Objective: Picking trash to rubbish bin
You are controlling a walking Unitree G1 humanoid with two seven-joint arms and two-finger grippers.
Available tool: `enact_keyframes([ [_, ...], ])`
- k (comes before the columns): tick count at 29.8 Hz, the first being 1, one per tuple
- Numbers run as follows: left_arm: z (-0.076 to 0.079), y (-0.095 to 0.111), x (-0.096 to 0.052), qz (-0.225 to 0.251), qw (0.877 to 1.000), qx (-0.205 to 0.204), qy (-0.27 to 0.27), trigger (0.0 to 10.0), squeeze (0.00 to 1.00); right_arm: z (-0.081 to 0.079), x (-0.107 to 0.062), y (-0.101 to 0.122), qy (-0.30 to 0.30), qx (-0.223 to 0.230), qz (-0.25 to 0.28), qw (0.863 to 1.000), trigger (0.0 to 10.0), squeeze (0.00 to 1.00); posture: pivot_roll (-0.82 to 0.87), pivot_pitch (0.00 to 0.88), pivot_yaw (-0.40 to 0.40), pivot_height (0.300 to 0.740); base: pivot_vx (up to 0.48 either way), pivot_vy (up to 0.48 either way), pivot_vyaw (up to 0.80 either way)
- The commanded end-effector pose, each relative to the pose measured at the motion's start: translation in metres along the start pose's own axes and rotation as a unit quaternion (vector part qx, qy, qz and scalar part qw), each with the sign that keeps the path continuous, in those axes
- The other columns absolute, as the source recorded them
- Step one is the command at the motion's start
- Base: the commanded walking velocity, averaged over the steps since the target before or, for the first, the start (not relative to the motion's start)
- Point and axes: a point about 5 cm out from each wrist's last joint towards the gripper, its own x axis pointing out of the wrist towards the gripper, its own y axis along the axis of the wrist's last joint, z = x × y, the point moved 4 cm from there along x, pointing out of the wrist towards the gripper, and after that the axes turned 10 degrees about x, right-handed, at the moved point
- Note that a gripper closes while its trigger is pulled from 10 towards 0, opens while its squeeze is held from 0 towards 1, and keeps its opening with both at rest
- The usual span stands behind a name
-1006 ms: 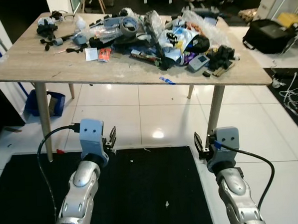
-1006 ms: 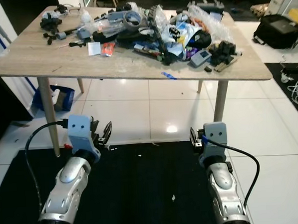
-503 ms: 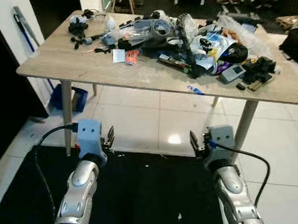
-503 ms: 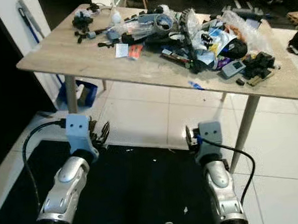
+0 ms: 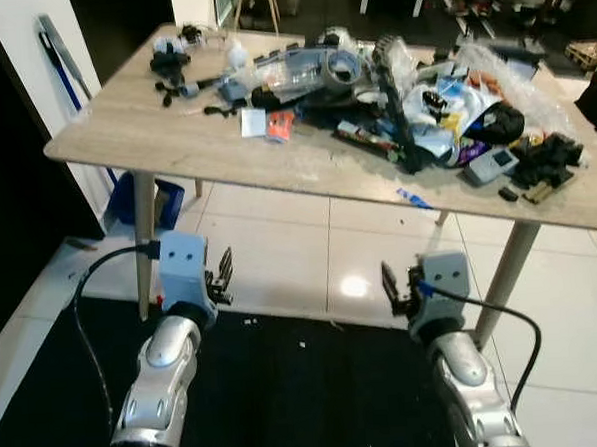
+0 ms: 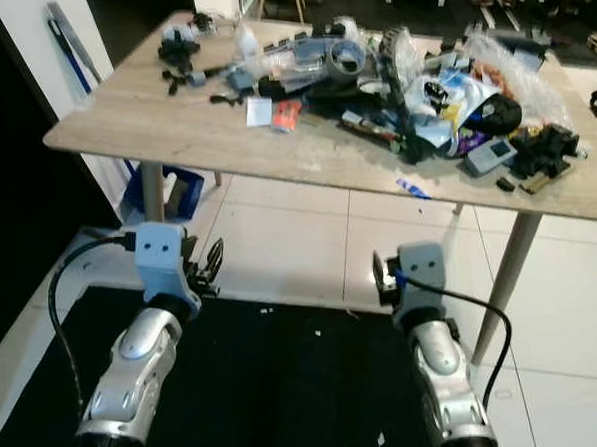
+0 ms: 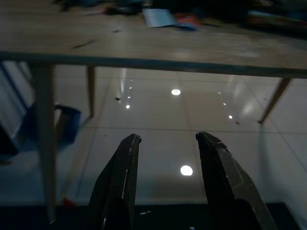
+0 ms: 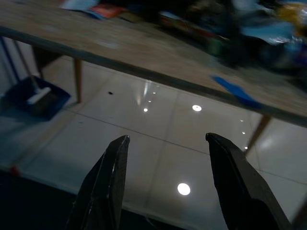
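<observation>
A heap of trash (image 5: pixel 402 88) covers the far and right parts of a light wooden table (image 5: pixel 174 140) ahead of me: plastic bags, wrappers, tape rolls, black parts. A white card and an orange wrapper (image 5: pixel 278 124) lie apart near the table's middle. A small blue scrap (image 5: pixel 414 198) sits at the front edge. My left gripper (image 5: pixel 221 275) and right gripper (image 5: pixel 394 289) are held low before the table, slightly above the height of its top, both open with nothing between the fingers. In the left wrist view the fingers (image 7: pixel 122 177) appear below the table edge; the right wrist view's fingers (image 8: pixel 108 187) do the same.
A black mat (image 5: pixel 288 404) lies under my arms on glossy white floor tiles. A blue dustpan (image 5: pixel 132 197) stands behind the table's left leg (image 5: pixel 144 242). A white wall with a leaning mop handle (image 5: pixel 65 65) is on the left. Another table leg (image 5: pixel 502 283) stands close to my right arm.
The view has shifted a little, the table now sitting slightly further right and lower in frame as I turn. Both grippers stay open and held low in the same pose.
</observation>
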Motion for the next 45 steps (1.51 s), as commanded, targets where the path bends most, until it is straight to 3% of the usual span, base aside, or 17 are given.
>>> enact_keyframes([
  [1,-0.001,-0.005,-0.003,-0.010,1.000,0.002,0.002,10.0,0.00,-0.005,-0.002,-0.004,0.010,0.001,-0.007,1.000,10.0,0.00,-0.03,0.140,-0.053,0.740,0.285,0.000,0.53],
  [10,-0.001,-0.005,-0.003,-0.011,1.000,0.002,0.000,10.0,0.00,-0.005,-0.002,-0.004,0.010,0.001,-0.006,1.000,10.0,0.00,-0.03,0.141,-0.050,0.740,0.285,0.000,0.51],
  [25,-0.003,-0.005,-0.003,-0.011,1.000,0.001,0.006,10.0,0.00,-0.007,-0.002,-0.003,0.015,0.019,-0.001,1.000,10.0,0.00,-0.03,0.142,-0.054,0.740,0.287,0.000,0.00],
  [31,-0.006,0.002,-0.002,-0.001,1.000,-0.007,0.012,10.0,0.00,-0.007,0.002,0.015,0.016,0.025,0.040,0.999,10.0,0.00,-0.03,0.140,-0.053,0.740,0.286,0.000,0.00],
  [37,-0.009,0.022,0.007,0.028,0.999,-0.008,0.014,10.0,0.00,-0.007,0.010,0.042,0.019,0.019,0.088,0.996,10.0,0.00,-0.03,0.137,-0.052,0.740,0.291,0.000,0.00],
  [45,-0.007,0.032,0.010,0.044,0.999,-0.008,0.013,10.0,0.00,-0.009,0.015,0.054,0.024,0.013,0.105,0.994,10.0,0.00,-0.03,0.139,-0.053,0.740,0.290,0.000,0.00],
])
